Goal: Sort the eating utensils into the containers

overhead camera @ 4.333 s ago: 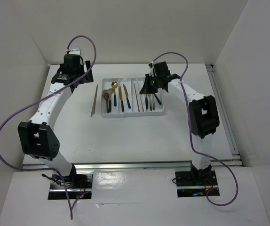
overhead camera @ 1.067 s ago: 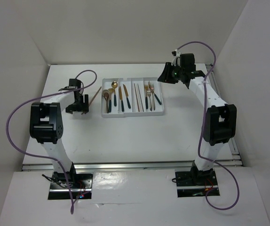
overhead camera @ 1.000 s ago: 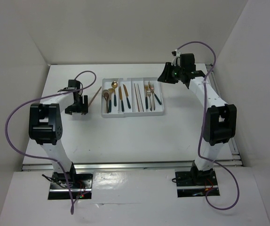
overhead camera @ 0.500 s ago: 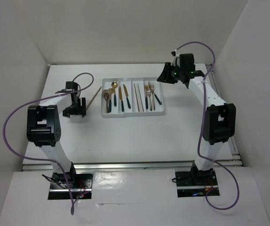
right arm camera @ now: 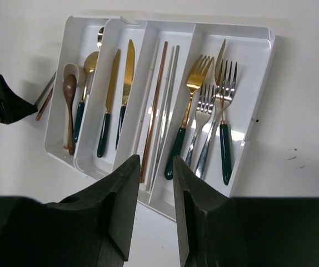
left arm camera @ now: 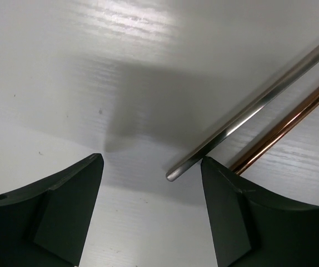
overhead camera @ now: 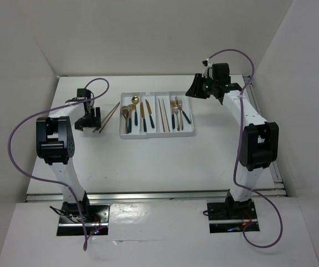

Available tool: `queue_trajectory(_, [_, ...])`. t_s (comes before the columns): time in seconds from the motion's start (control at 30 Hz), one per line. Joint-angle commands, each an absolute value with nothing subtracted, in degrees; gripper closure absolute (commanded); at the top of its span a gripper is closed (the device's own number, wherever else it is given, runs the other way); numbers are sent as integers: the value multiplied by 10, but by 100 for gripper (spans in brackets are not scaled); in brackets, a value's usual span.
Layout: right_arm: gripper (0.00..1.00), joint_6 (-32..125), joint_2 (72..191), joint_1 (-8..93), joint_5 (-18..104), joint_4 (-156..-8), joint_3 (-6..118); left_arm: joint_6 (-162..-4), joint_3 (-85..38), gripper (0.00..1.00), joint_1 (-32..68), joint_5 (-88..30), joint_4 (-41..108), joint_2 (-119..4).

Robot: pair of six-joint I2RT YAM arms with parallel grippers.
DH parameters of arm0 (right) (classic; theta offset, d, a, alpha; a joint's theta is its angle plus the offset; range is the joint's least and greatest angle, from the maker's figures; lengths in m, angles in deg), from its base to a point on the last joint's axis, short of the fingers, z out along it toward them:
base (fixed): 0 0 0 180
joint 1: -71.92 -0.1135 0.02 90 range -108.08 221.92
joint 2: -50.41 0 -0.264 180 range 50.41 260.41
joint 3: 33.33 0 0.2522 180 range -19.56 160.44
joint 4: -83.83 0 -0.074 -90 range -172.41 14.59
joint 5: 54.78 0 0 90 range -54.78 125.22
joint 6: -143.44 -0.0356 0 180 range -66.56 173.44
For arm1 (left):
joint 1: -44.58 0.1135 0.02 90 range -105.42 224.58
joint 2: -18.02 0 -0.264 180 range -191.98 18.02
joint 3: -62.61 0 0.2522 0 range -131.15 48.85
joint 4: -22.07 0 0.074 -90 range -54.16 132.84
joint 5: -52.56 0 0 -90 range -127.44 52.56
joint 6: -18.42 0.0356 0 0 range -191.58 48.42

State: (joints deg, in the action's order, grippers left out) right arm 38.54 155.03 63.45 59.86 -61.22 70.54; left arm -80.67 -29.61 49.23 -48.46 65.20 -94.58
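Note:
The white tray (overhead camera: 157, 136) lies at the table's middle back. In the right wrist view its compartments (right arm camera: 259, 39) hold, from left to right, spoons (right arm camera: 77, 111), knives (right arm camera: 118, 94), chopsticks (right arm camera: 158, 105) and forks (right arm camera: 207, 105). Two loose chopsticks (overhead camera: 108, 116), one silver (left arm camera: 243, 119) and one copper (left arm camera: 293, 122), lie on the table left of the tray. My left gripper (overhead camera: 87, 120) is low over the table and open. The silver chopstick's tip lies just beyond its jaws (left arm camera: 152, 161), near the right finger. My right gripper (overhead camera: 196, 89) hovers beyond the tray's right end, jaws (right arm camera: 155, 161) narrowly open and empty.
White walls close in the table at the back and both sides. A metal rail (overhead camera: 262, 128) runs along the right edge. The left arm's purple cable (overhead camera: 23, 125) loops out to the left. My left gripper (right arm camera: 4, 105) also shows in the right wrist view.
My left gripper has come down beside the loose chopsticks, and its elbow has swung round. The right arm has held still for the last second.

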Motion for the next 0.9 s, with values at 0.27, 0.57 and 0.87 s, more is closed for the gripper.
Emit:
queue_trajectory(0.27, [62, 391, 1545, 635, 603, -636, 718, -755, -383, 26, 492, -294, 691, -1020])
queue_trajectory(0.57, [62, 391, 1550, 635, 608, -636, 718, -731, -401, 32, 487, -279, 704, -1044])
queue_trajectory(0.87, [62, 391, 1550, 635, 613, -636, 718, -715, -406, 49, 482, -300, 704, -1060])
